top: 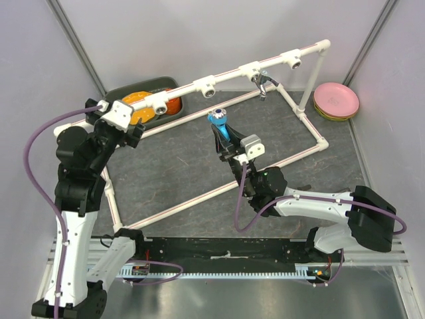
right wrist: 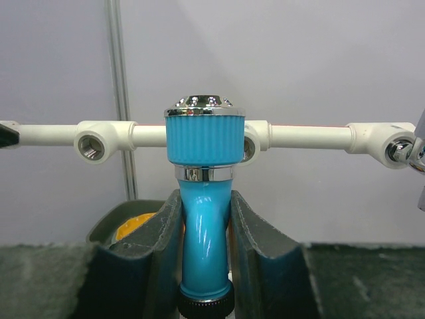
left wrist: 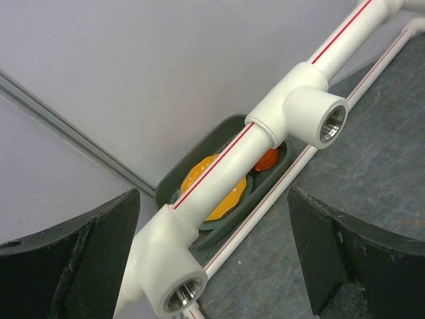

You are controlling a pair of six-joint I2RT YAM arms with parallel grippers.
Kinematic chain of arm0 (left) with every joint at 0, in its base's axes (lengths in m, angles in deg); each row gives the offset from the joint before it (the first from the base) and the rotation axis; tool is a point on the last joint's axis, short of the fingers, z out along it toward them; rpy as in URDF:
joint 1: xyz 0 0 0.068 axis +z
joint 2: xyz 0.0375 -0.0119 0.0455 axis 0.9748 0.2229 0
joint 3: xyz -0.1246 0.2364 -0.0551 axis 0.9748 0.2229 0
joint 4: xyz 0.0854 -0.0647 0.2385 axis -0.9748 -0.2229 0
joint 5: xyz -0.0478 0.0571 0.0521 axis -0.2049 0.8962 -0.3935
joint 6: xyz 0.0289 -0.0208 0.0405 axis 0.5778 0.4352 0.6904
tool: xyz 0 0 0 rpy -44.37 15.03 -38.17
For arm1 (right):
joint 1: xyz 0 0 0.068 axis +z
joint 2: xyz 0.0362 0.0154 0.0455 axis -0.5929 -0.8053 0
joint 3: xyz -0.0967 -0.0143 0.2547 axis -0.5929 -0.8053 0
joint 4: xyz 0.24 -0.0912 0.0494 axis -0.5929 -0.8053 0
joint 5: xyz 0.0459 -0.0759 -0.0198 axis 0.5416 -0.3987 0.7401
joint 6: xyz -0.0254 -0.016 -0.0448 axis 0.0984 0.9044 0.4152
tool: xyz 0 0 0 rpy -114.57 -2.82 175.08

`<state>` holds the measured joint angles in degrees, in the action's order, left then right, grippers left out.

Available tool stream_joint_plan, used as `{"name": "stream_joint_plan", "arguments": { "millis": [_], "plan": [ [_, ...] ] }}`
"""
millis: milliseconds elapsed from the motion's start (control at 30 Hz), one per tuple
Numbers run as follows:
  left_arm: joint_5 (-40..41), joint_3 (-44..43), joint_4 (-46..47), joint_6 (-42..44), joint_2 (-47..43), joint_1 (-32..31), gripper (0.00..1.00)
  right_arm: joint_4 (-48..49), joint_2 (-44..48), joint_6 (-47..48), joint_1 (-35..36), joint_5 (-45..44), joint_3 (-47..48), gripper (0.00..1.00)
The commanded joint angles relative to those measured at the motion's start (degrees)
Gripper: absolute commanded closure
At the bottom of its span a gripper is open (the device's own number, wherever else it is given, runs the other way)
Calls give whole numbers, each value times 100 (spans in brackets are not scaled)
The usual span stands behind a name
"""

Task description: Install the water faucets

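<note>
My right gripper (top: pixel 224 141) is shut on the blue faucet (top: pixel 220 123), held upright in front of the white pipe frame's top rail (top: pixel 232 74). In the right wrist view the blue faucet (right wrist: pixel 204 199) sits between my fingers (right wrist: pixel 159 246), its round knob level with a tee socket (right wrist: pixel 251 141) behind it. A chrome faucet (top: pixel 263 84) hangs from a socket further right on the rail; its edge shows in the right wrist view (right wrist: pixel 412 151). My left gripper (top: pixel 129 127) is open around the rail's left end, its fingers (left wrist: pixel 80 259) either side of a tee socket (left wrist: pixel 174 279).
A dark green tray (top: pixel 143 100) with orange items lies behind the rail at back left. Pink plates (top: pixel 336 101) are stacked at back right. The frame's lower pipes (top: pixel 199 199) lie on the grey mat. Empty tee sockets (top: pixel 208 85) face forward along the rail.
</note>
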<state>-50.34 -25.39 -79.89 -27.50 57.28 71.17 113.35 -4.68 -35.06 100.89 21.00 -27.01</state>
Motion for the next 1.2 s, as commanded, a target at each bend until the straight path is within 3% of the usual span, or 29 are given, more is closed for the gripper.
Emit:
{"name": "stream_joint_plan", "arguments": {
  "millis": [0,233,400,500,733,1167],
  "plan": [
    [127,-69,-248,1254,354,-133,1,176,201,-77,-37,-94,333,100],
    [874,-210,-407,1862,767,-616,1,150,139,-200,-107,-103,473,100],
    [2060,-78,-329,2626,1162,-1267,3,167,122,-297,-186,-42,535,100],
    [2343,1,-65,2750,1216,-1364,10,194,113,-244,-204,-15,570,100],
    [2387,334,313,2874,1111,-1443,42,404,-107,-95,-231,-129,631,100],
    [2132,924,683,2830,715,-1452,74,1378,-976,563,-143,-331,1000,100]
  ]
}}
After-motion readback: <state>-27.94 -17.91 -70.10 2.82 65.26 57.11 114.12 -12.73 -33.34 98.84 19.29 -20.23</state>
